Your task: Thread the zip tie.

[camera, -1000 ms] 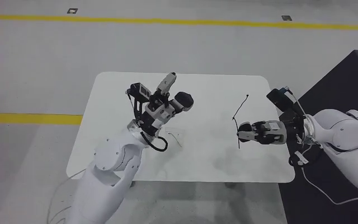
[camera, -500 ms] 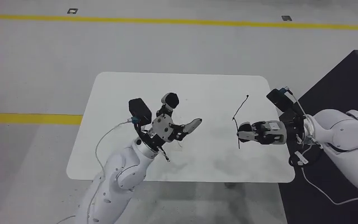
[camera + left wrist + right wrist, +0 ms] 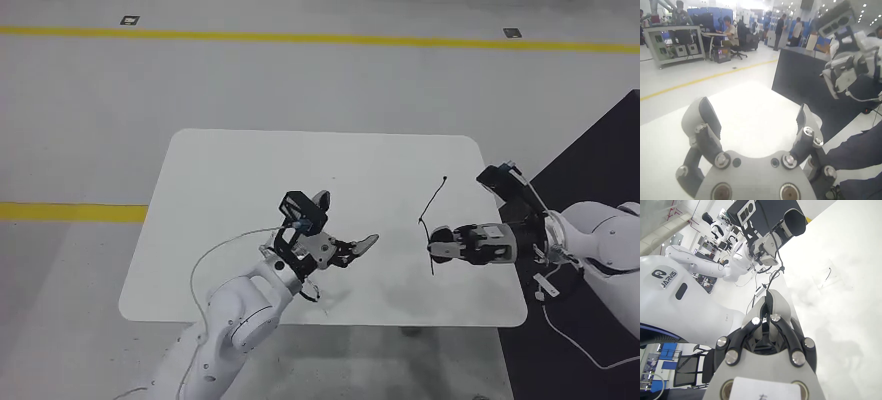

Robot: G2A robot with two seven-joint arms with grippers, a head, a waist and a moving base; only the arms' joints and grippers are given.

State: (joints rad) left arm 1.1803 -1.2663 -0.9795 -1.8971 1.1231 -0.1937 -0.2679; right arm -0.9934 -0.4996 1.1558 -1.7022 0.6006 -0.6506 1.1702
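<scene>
Top view: over the near half of the white table (image 3: 230, 180), the left gripper (image 3: 753, 106) hangs with jaws spread wide, holding nothing. To its right, the right gripper (image 3: 437, 243) pinches the black zip tie (image 3: 434, 196) between its jaws; the tie's long end reaches toward the far edge.

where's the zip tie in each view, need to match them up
Top view: zip tie, right of centre above the white table, pinched by the right gripper.
Left wrist view: too thin to make out; the right gripper holding it is beyond the open left gripper.
Right wrist view: zip tie is the thin black strip leaving the shut fingertips.
Shared landmark: the white table.
</scene>
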